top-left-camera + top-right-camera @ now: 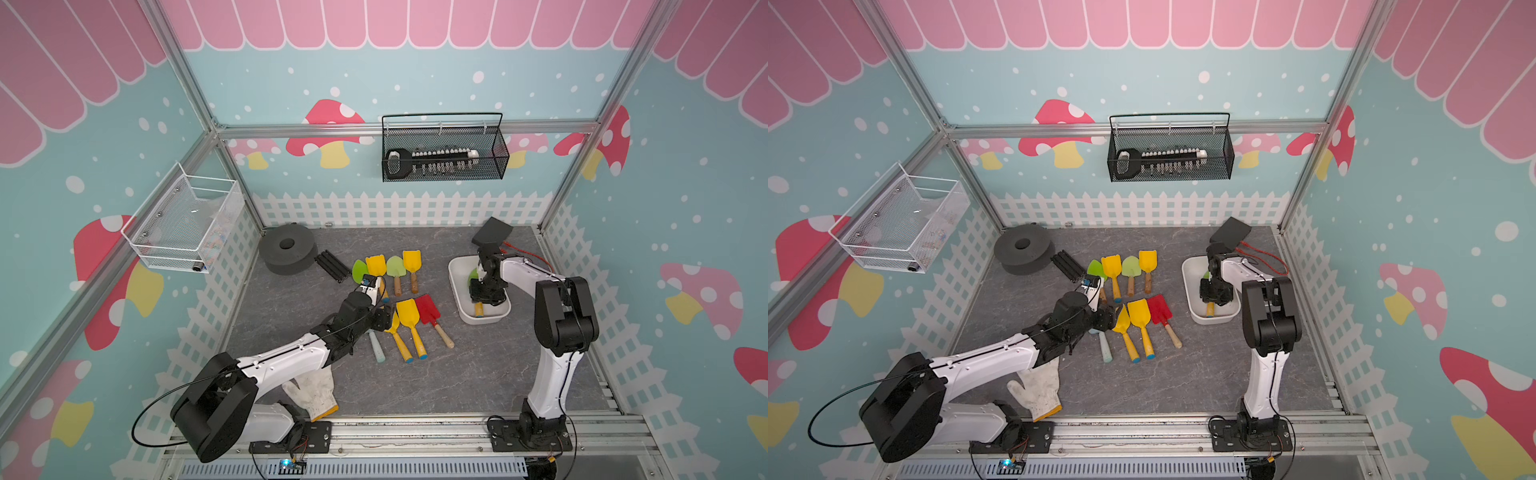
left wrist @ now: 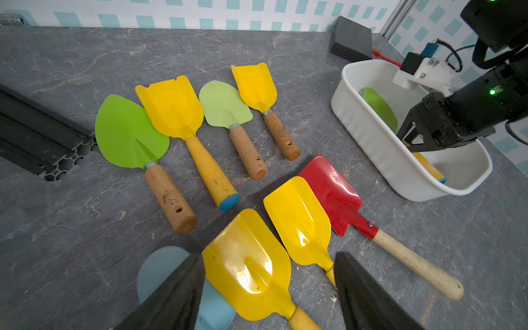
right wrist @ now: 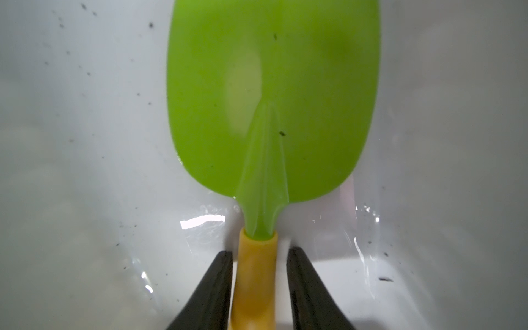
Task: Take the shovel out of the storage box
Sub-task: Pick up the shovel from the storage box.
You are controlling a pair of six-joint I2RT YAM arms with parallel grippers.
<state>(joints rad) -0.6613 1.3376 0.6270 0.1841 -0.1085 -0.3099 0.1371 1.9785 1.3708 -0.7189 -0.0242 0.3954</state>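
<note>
On the right of the table, the shovel lies in the box, and a device sits just behind it. Mid-table we have two rows of shovels, one behind the other. The ring sits rear-left, the glove front-left.

Mushroom-print teal walls enclose a grey marbled floor.

A shallow white plastic tub with rounded corners and ribbed walls stands just beside the flat black box, on its near side. Lengthwise inside it lies a toy shovel with a rounded green blade and a yellow handle, blade end toward the black box.
</note>
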